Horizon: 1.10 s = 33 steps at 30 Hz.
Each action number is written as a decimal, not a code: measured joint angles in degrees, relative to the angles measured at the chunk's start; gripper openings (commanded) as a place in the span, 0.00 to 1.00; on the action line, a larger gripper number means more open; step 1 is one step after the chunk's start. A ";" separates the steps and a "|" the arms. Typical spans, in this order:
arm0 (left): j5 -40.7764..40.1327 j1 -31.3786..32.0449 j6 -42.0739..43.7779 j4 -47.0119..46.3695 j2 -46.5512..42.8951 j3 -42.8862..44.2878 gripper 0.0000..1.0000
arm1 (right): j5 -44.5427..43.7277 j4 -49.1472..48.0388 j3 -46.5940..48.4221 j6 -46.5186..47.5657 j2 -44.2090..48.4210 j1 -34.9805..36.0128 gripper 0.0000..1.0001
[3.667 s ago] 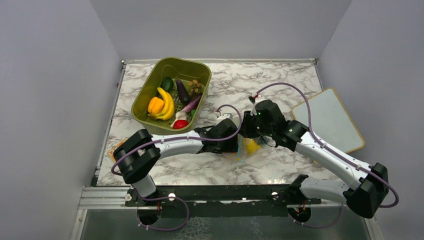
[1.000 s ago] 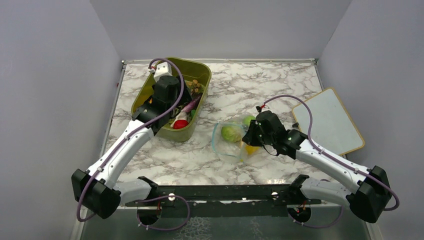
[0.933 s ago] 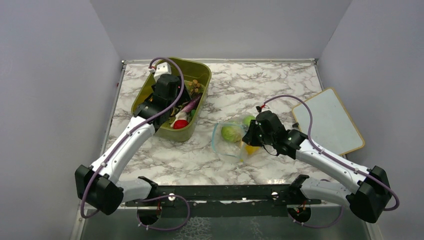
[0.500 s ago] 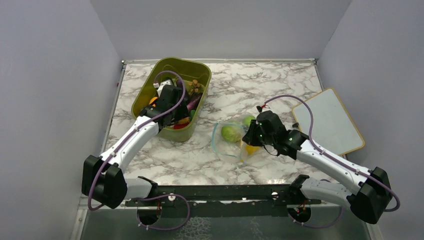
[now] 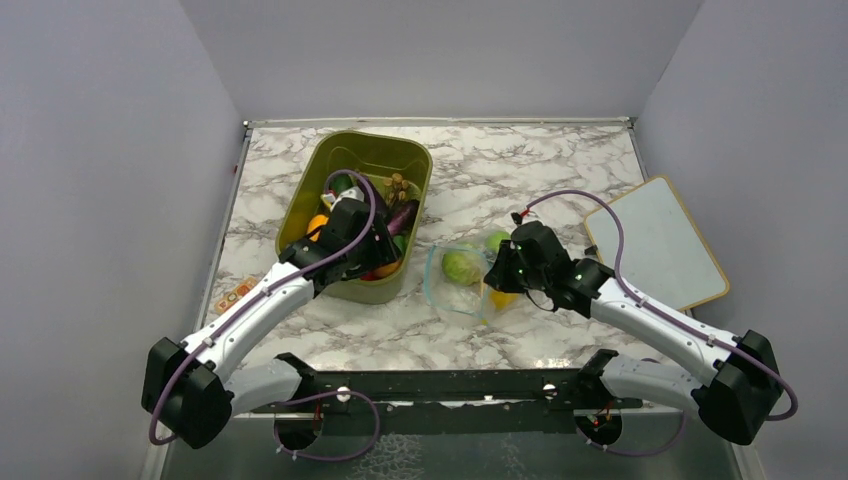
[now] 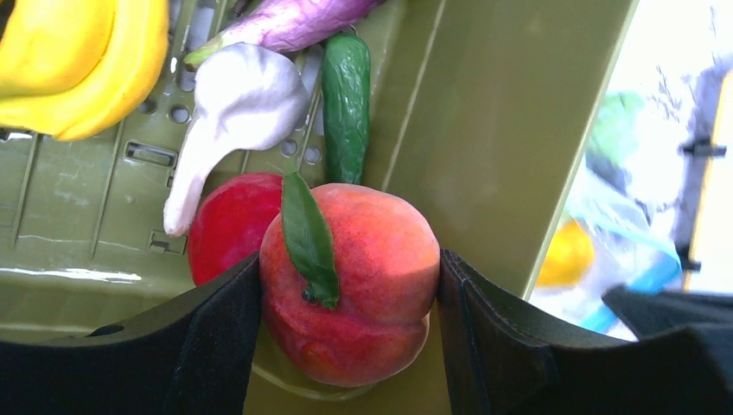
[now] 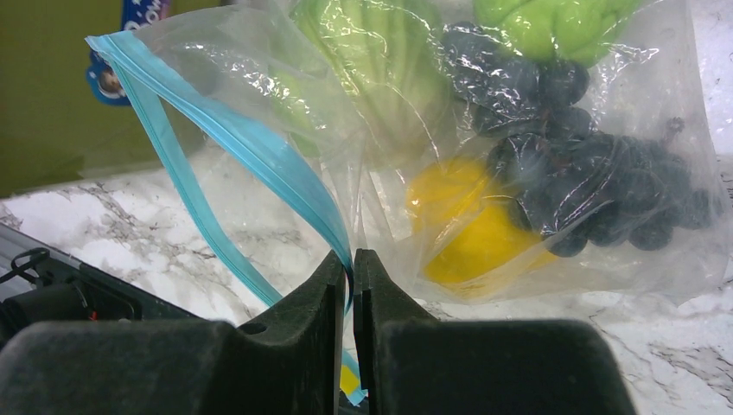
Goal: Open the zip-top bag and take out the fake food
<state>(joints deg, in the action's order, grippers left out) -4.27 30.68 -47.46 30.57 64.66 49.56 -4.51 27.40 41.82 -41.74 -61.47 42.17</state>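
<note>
Peach-orange fruit (image 6: 359,259) in wide-set left gripper (image 6: 346,298)

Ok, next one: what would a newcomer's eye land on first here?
The red-orange peach sits clamped in the left gripper, inside the olive bin close to its wall, beside other toy food. On the marble table to the right, the right gripper pinches the blue zipper strip of the clear bag, with green, yellow and dark purple pieces inside.

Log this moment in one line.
left claw: grips peach in bin | right claw: shut on bag | bag: open, food inside
</note>
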 measured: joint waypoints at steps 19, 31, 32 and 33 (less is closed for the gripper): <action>-8.15 4.46 3.13 6.60 0.79 11.91 0.00 | 0.31 0.02 0.00 0.00 -0.26 0.00 0.10; -8.04 -6.27 12.46 1.44 20.65 23.67 0.01 | 0.35 0.02 0.00 0.17 0.24 0.00 0.09; -8.07 -6.67 13.09 1.14 22.45 24.83 0.01 | 0.37 0.02 0.00 0.26 0.24 0.00 0.09; -8.07 -6.91 13.68 0.90 23.96 25.79 0.01 | 0.37 0.04 0.00 0.39 0.24 0.00 0.09</action>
<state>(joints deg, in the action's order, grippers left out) -12.34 23.77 -33.78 31.46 88.62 75.35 -4.14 27.44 41.82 -41.34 -61.23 42.17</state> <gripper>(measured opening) 0.665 0.097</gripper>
